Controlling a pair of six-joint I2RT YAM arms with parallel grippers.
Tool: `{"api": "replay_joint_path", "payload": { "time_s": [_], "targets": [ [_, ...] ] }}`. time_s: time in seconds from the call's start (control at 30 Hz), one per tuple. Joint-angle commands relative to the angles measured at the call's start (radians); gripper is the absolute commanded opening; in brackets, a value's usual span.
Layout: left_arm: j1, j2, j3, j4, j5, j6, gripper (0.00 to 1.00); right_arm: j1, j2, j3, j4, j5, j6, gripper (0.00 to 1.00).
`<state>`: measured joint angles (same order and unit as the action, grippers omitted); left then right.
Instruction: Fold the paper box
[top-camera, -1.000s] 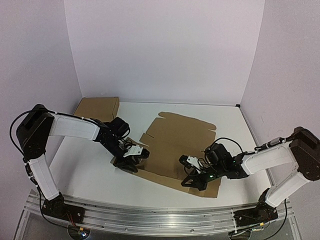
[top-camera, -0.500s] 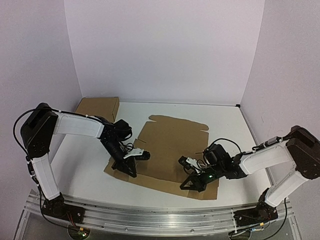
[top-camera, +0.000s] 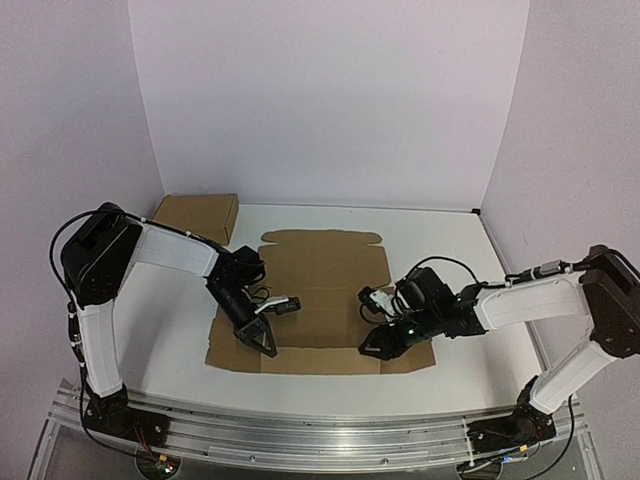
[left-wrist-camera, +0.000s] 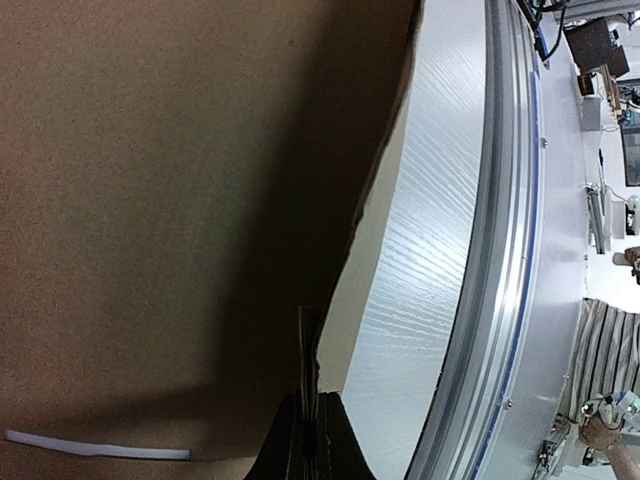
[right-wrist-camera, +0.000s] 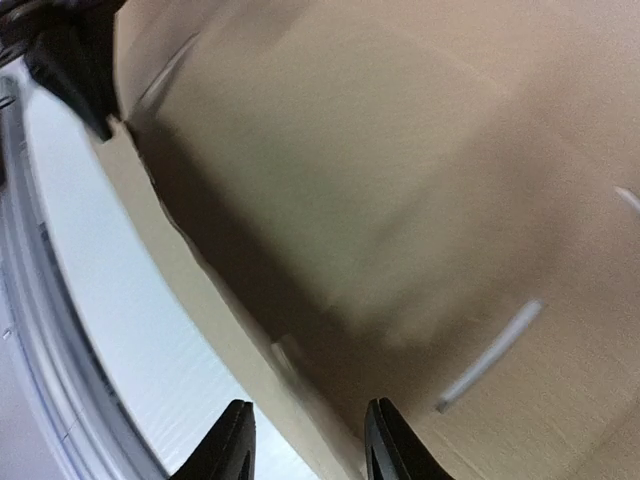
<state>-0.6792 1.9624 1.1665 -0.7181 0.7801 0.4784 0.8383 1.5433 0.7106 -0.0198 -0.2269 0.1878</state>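
Note:
The paper box (top-camera: 320, 290) is a flat brown die-cut sheet lying square to the table's near edge. My left gripper (top-camera: 262, 338) is shut on the sheet's near left edge. In the left wrist view the fingers (left-wrist-camera: 310, 430) pinch the thin cardboard edge (left-wrist-camera: 150, 200). My right gripper (top-camera: 375, 345) is over the sheet's near right part. In the right wrist view it (right-wrist-camera: 308, 440) is open, and the sheet's near edge (right-wrist-camera: 380, 180) passes between the spread fingers. That view is blurred.
A smaller plain brown cardboard box (top-camera: 195, 215) stands at the back left against the wall. The white table (left-wrist-camera: 420, 300) ends in a metal rail (left-wrist-camera: 510, 250) close to the sheet's near edge. White walls close in the back and sides.
The sheet has turned counterclockwise from a slant to square with the table edge. My left gripper moved nearer with the sheet's left edge. My right gripper moved a little back.

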Motion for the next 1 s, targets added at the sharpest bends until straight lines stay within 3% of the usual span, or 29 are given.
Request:
{"api": "replay_joint_path", "payload": {
  "time_s": [0.0, 0.1, 0.2, 0.3, 0.47, 0.63, 0.67, 0.87, 0.97],
  "targets": [
    [0.004, 0.072, 0.034, 0.102, -0.211, -0.081, 0.0, 0.0, -0.078, 0.067, -0.179, 0.22, 0.044, 0.37],
    [0.004, 0.089, 0.034, 0.122, -0.269, -0.076, 0.0, 0.015, -0.1, 0.081, -0.199, 0.281, 0.063, 0.29],
    [0.002, 0.098, 0.025, 0.128, -0.301, -0.068, 0.0, 0.044, -0.076, 0.094, -0.163, 0.21, 0.06, 0.15],
    [0.003, 0.102, 0.018, 0.138, -0.317, -0.054, 0.0, 0.049, -0.009, 0.093, -0.08, 0.121, 0.079, 0.07],
    [0.002, 0.105, 0.027, 0.142, -0.352, -0.022, 0.0, 0.048, 0.154, 0.167, -0.051, 0.17, 0.127, 0.0],
    [-0.007, 0.078, 0.035, 0.139, -0.4, 0.053, 0.02, 0.038, 0.253, 0.166, -0.048, 0.262, 0.234, 0.0],
    [-0.007, 0.069, 0.042, 0.13, -0.404, 0.071, 0.05, 0.037, 0.268, 0.155, -0.048, 0.257, 0.252, 0.0],
    [-0.007, -0.137, 0.055, 0.069, -0.408, 0.218, 0.51, 0.038, 0.324, 0.053, -0.051, 0.143, 0.505, 0.0],
    [-0.012, -0.24, 0.029, 0.122, -0.39, 0.29, 0.61, 0.038, 0.331, 0.022, -0.052, 0.134, 0.541, 0.0]
  ]
}}
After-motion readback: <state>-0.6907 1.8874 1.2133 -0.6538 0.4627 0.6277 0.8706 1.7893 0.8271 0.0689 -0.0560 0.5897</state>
